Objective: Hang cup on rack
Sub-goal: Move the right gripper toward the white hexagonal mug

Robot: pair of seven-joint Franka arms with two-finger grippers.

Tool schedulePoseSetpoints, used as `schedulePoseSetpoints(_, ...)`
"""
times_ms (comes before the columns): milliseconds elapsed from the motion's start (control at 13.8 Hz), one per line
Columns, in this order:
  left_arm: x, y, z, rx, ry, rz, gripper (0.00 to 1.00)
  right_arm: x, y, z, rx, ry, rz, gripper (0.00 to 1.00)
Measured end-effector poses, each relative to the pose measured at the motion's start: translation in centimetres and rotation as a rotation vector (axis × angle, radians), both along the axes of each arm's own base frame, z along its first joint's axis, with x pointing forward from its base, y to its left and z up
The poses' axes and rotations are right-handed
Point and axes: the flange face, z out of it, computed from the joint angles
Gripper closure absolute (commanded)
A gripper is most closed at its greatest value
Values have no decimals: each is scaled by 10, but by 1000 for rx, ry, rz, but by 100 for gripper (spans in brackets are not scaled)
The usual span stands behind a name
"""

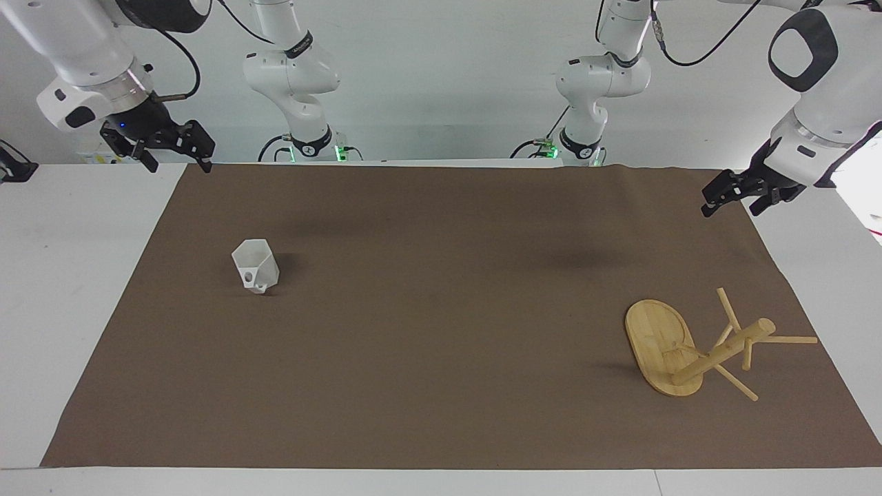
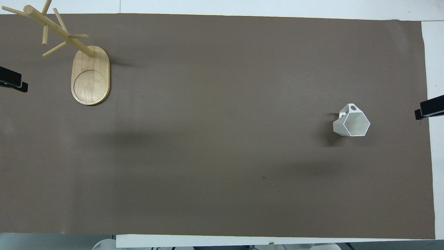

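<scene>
grippers: left (image 1: 741,200), right (image 1: 172,148), both spread, empty | one cup (image 1: 255,266) | one rack (image 1: 689,348)

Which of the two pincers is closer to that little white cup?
The right pincer. It hangs over the table's edge at the cup's end. The left pincer waits at the opposite end, by the wooden rack.

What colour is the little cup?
White all over. The cup shows best in the overhead view, on the brown mat.
</scene>
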Motion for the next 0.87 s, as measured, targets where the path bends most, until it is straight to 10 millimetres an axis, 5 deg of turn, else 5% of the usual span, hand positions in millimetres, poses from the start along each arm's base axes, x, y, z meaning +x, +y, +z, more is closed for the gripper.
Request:
schedulePoseSetpoints(582,0,0,0,0,0,0,0,-3,4,-5,7,33,32,0)
schedulePoseSetpoints(873,0,0,0,0,0,0,0,2,14,-8,58,26,463,0)
